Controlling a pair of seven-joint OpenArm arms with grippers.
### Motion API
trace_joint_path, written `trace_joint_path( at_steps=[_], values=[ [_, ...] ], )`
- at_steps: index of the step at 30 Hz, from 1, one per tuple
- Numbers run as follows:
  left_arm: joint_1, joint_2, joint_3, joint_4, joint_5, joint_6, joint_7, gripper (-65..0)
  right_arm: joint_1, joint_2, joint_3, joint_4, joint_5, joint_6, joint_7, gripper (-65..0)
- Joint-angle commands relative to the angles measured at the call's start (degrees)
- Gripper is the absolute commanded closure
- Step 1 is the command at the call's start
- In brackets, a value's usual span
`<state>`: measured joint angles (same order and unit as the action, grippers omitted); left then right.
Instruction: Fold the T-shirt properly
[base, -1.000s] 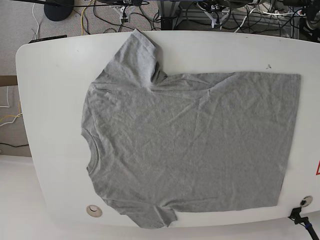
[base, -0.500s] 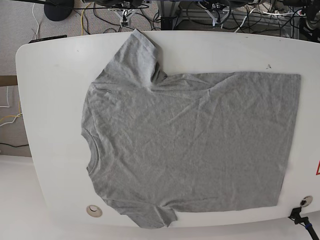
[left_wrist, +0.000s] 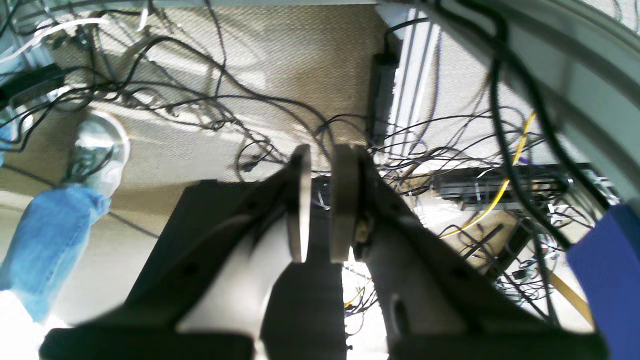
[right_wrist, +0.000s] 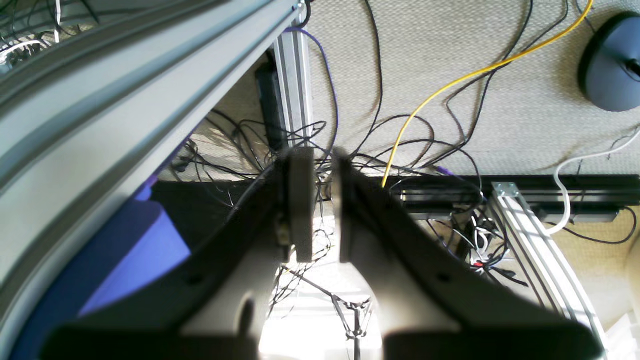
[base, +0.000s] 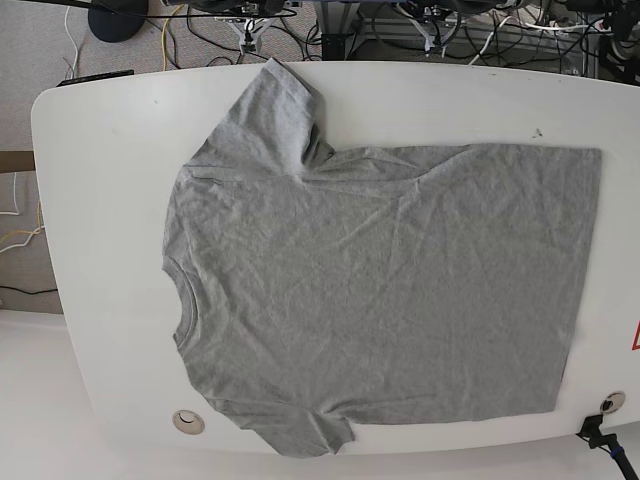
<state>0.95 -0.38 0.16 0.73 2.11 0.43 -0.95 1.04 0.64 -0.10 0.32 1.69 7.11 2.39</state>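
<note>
The white desk carries the grey T-shirt, spread flat and unfolded, collar toward the left edge, hem near the right edge. Off the desk, above floor cables, the left pincer and right pincer each stand slightly apart, empty.

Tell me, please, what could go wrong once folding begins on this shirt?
The wrinkled heather-grey cotton T-shirt has creases across its body, so folds may come out uneven. Its near sleeve lies at the white table edge and could slip off. The far sleeve is bunched at the armpit.
</note>
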Motion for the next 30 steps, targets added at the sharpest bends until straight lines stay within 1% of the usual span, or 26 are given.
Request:
trace_joint_path(
  at_steps=[1,12,17,19,24,27,28,30],
  values=[
    [0.29,-0.22,0.09,-0.13,0.28,0.16,0.33,-6.3,-0.02,0.09,-0.01,0.13,0.09,0.06,-0.19,-6.3],
    [0.42,-0.38,-0.12,-0.05,0.31,-0.12,0.47,-6.4,-0.16,0.18,0.06,-0.06,-0.19,0.09,-0.47,-6.2],
    [0.82,-0.42,0.10,-0.07,0.39,0.03,0.31,-9.9,-0.18,0.32,-0.06,-0.09,0.04,0.20,-0.70,-6.3],
    [0.74,-0.51,0.18,0.08,0.33,0.19,0.27,-10.4,-0.34,0.24,-0.14,-0.32,0.05,0.18,-0.69,-6.2],
    [0.91,-0.99,0.19,0.42,0.16,0.03,0.34,-6.9,-0.47,0.33,-0.07,-0.23,0.28,0.02,-0.67,-6.2],
    [1.10,-1.46,0.06,0.55,0.10,0.14,0.39,-6.6,-0.53,0.52,-0.02,-0.11,0.23,0.07,-0.37,-6.2],
    [1.11,-1.42,0.60,0.99,0.31,0.23,0.25,-7.8,-0.04,0.28,0.01,-0.13,0.05,0.45,0.60,-6.4],
    [1.01,-1.31,0.51,0.65,0.33,0.14,0.32,-7.8,-0.05,0.37,0.13,-0.07,0.16,0.57,0.61,-6.4]
  ],
)
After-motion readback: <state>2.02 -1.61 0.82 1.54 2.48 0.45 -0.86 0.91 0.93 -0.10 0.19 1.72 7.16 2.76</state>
